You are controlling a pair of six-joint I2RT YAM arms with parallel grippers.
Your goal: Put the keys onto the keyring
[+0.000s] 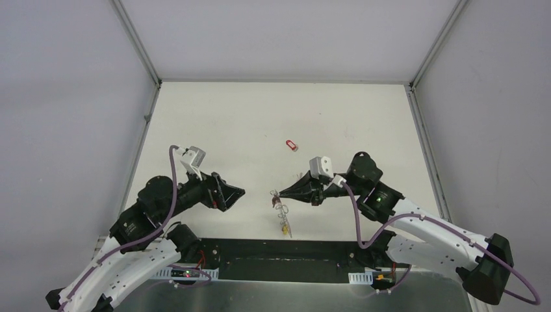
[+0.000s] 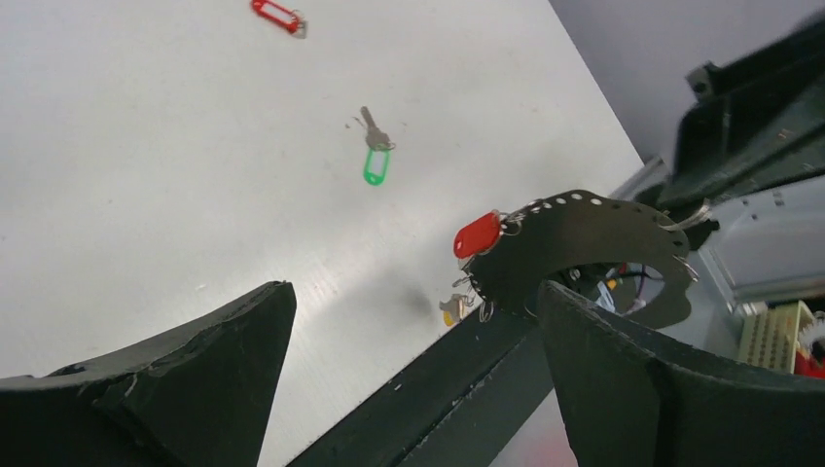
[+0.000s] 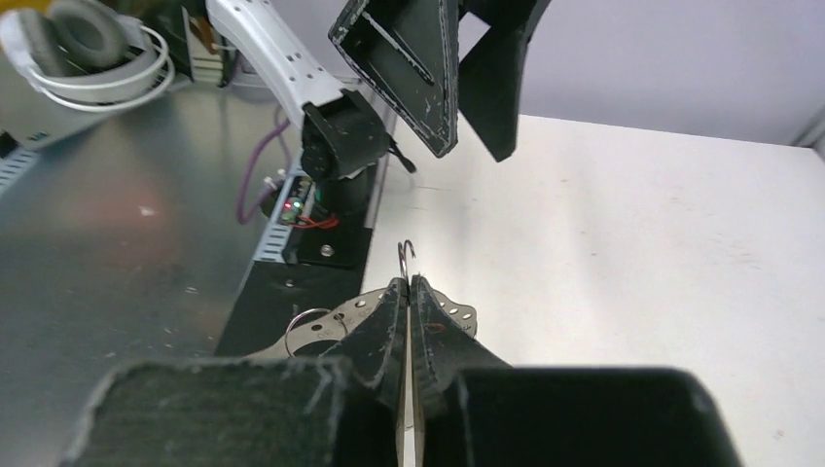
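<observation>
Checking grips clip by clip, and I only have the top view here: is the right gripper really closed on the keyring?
Observer: Yes. The right wrist view shows the right gripper shut, with a thin wire end of the keyring poking up between its fingertips.
Operator: Which tags already hang there?
Observer: The left wrist view shows a red tag up by the ring and a yellow tag dangling lower.
Operator: Any loose key I am missing?
Observer: A green-tagged key lies flat on the table; I cannot make it out in the top view.
</observation>
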